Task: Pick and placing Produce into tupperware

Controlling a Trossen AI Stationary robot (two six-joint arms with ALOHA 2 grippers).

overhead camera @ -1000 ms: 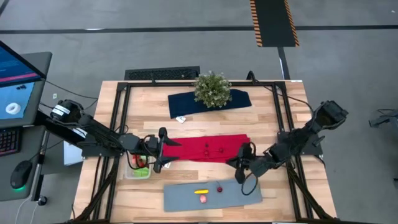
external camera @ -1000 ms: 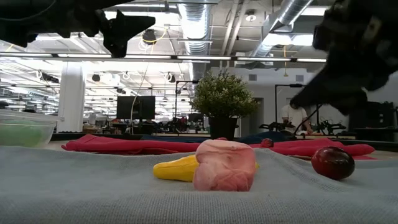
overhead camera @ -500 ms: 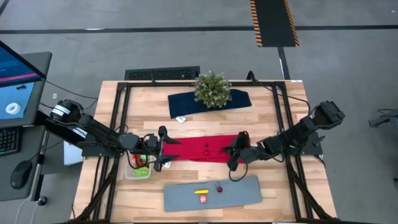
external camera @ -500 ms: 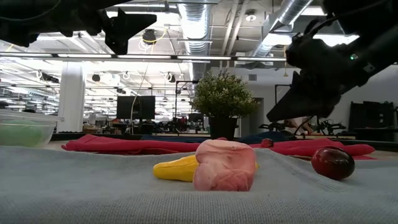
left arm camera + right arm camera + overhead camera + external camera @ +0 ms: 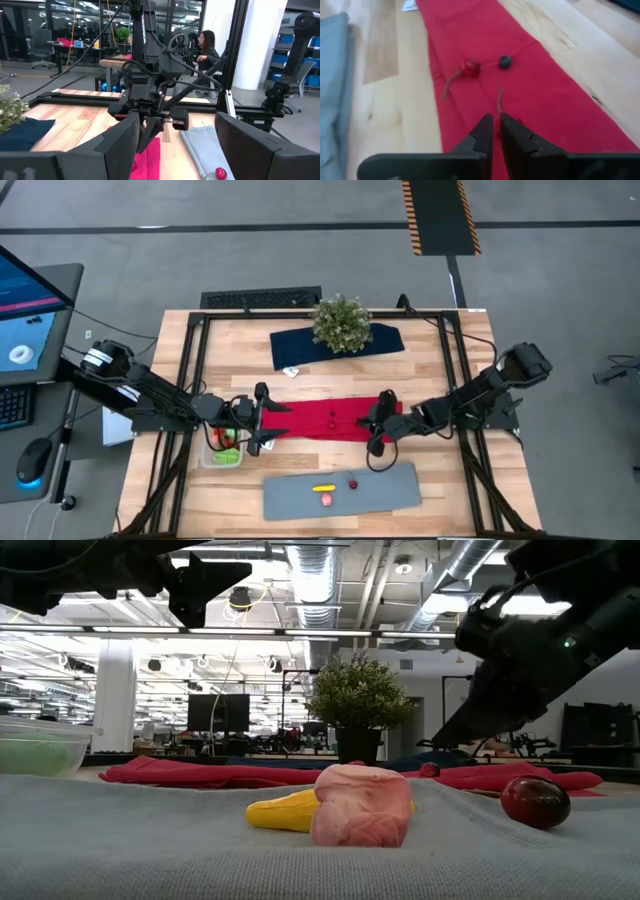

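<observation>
Toy produce lies in three places. A yellow piece [image 5: 283, 811], a pink piece [image 5: 360, 805] and a red round one [image 5: 535, 800] rest on the grey mat [image 5: 340, 490]. A red piece with a stem [image 5: 469, 67] and a dark berry [image 5: 505, 61] lie on the red cloth [image 5: 330, 418]. The clear tupperware [image 5: 222, 446] at the left holds green and red pieces. My right gripper [image 5: 496, 126] is shut low over the red cloth, its tips at a thin stem [image 5: 499, 99]. My left gripper [image 5: 177, 150] hovers open beside the tupperware, nothing between its fingers. My right gripper slants down toward the red cloth from the table's right side, its shut fingertips [image 5: 485, 125] at the near end of the thin stem. The fingers hide that end. Whether they touch the stem or the cloth I cannot tell.
A bushy potted plant [image 5: 342, 323] stands on a dark blue cloth [image 5: 300, 348] at the far middle. Black frame rails [image 5: 190, 380] run along the table's left and right sides. Bare wood shows between the red cloth and the grey mat.
My right gripper has moved a short way toward the far edge and a little left, over the red cloth. It has rolled about its own axis and stayed shut. The produce has not moved.
</observation>
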